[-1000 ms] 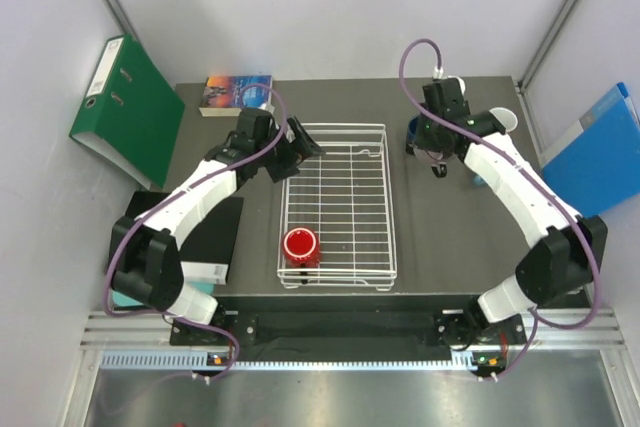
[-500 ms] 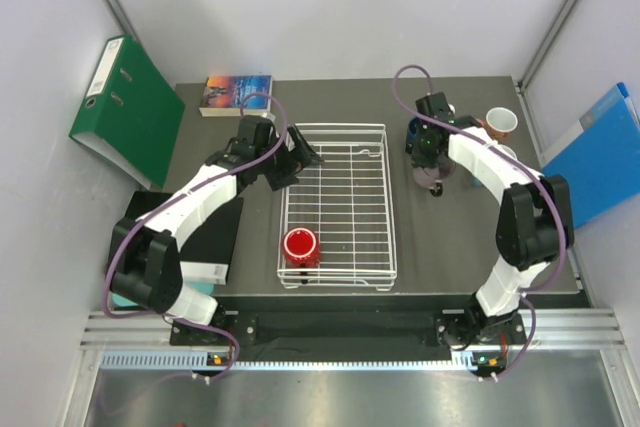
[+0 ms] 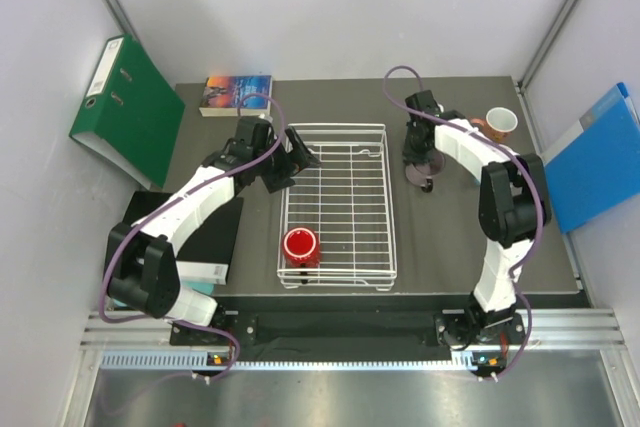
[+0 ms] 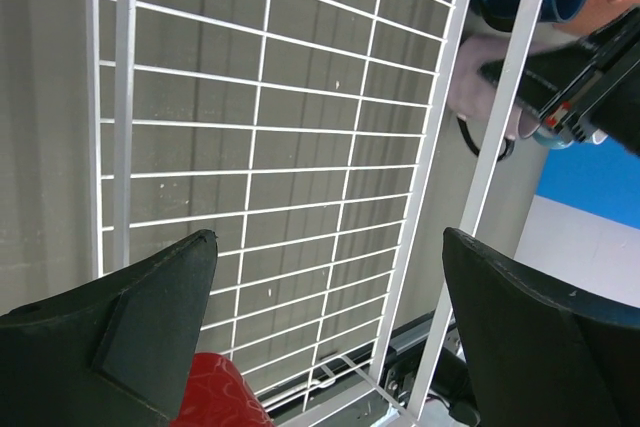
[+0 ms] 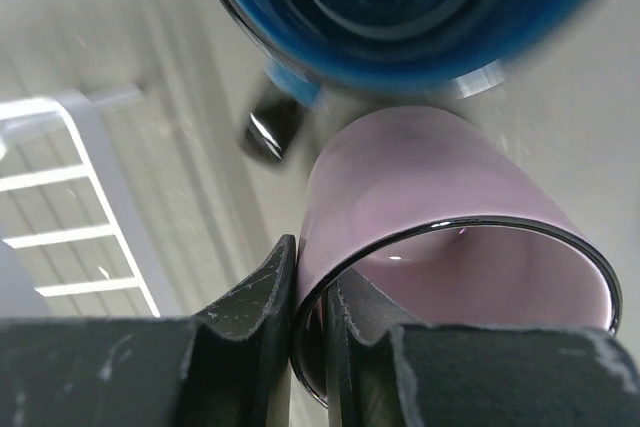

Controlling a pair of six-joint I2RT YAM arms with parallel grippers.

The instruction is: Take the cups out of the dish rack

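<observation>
The white wire dish rack (image 3: 391, 217) sits mid-table with a red cup (image 3: 300, 245) upside down in its near-left corner. My left gripper (image 3: 297, 155) hovers open over the rack's far-left corner; in its wrist view the grid (image 4: 300, 147) fills the frame and the red cup (image 4: 215, 392) shows beside the left finger. My right gripper (image 3: 420, 159), just right of the rack's far end, is shut on the rim of a pale mauve cup (image 5: 430, 197), one finger inside and one outside. A dark blue cup (image 5: 400, 7) stands right beyond it. A salmon-pink cup (image 3: 500, 122) stands at the far right.
A green binder (image 3: 125, 107) leans at the far left and a book (image 3: 237, 94) lies at the back edge. A blue folder (image 3: 590, 152) leans at the right wall. A black pad (image 3: 215, 232) lies left of the rack.
The right arm has come down toward the table, carrying the mauve cup slightly left and closer to the rack. The left gripper has barely moved.
</observation>
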